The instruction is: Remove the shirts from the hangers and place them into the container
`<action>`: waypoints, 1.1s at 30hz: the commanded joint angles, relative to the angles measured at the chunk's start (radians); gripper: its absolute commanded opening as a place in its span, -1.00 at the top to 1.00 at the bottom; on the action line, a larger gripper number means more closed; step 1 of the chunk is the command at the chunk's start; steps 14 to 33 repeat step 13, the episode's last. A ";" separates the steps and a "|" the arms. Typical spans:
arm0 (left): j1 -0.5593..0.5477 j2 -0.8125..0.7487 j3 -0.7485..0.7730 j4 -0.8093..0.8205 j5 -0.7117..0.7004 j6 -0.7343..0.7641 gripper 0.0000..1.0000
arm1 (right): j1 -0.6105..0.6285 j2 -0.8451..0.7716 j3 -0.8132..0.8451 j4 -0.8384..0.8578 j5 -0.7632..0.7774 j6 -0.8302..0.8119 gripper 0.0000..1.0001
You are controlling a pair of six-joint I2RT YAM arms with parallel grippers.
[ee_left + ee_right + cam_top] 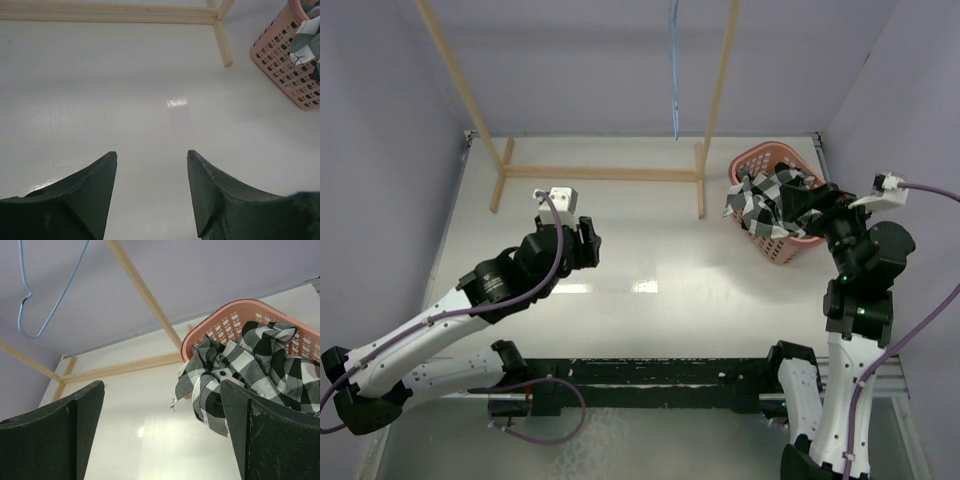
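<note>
The black-and-white checked shirt point(772, 200) lies bunched in the salmon-pink basket point(782, 247) at the right, with a fold spilling over the rim. The bare light-blue wire hanger point(675, 90) hangs from the rack at the back. My right gripper point(812, 205) sits at the basket's near side. In the right wrist view it point(162, 385) stands wide open and empty, with the shirt point(250, 367) draped beside its right finger, the basket point(235, 307) behind and the hanger point(59, 296) at the upper left. My left gripper point(588, 243) hovers open over bare table point(152, 155).
The tan wooden rack frame point(600, 172) stands along the back of the white table, its base bars showing in the left wrist view point(125, 12). That view also catches the basket point(282, 60) at the far right. Purple walls enclose the table on three sides.
</note>
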 commanded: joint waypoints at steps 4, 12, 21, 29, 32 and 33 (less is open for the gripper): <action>-0.004 -0.059 0.012 0.033 -0.095 0.065 -0.25 | 0.002 -0.077 -0.085 0.049 -0.179 -0.012 -1.00; -0.003 -0.071 -0.003 0.071 -0.075 0.180 -0.16 | 0.003 -0.197 -0.176 0.072 -0.204 0.004 -1.00; -0.003 -0.079 -0.005 0.071 -0.076 0.179 -0.21 | 0.002 -0.217 -0.187 0.076 -0.200 0.014 -1.00; -0.003 -0.079 -0.005 0.071 -0.076 0.179 -0.21 | 0.002 -0.217 -0.187 0.076 -0.200 0.014 -1.00; -0.003 -0.079 -0.005 0.071 -0.076 0.179 -0.21 | 0.002 -0.217 -0.187 0.076 -0.200 0.014 -1.00; -0.003 -0.079 -0.005 0.071 -0.076 0.179 -0.21 | 0.002 -0.217 -0.187 0.076 -0.200 0.014 -1.00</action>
